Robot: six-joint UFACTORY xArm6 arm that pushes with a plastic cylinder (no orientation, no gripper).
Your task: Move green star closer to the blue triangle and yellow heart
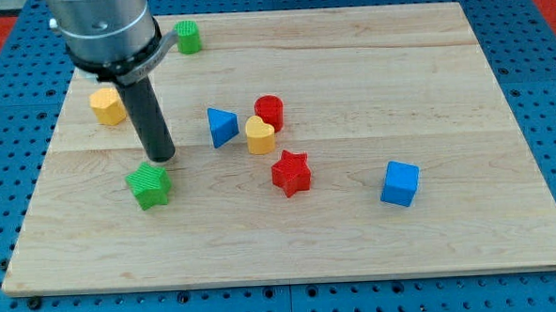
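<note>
The green star (150, 185) lies on the wooden board (357, 237) at the view's lower left. My tip (162, 159) stands just above and slightly right of it, touching or nearly touching its upper edge. The blue triangle (222, 126) sits to the right of the tip, near the board's middle. The yellow heart (260, 135) lies just right of the triangle, against a red cylinder (269, 111).
A red star (291, 172) lies below the yellow heart. A blue cube (400, 184) sits toward the view's right. A yellow hexagonal block (108, 106) lies at the left, beside the rod. A green cylinder (188, 37) stands at the board's top edge.
</note>
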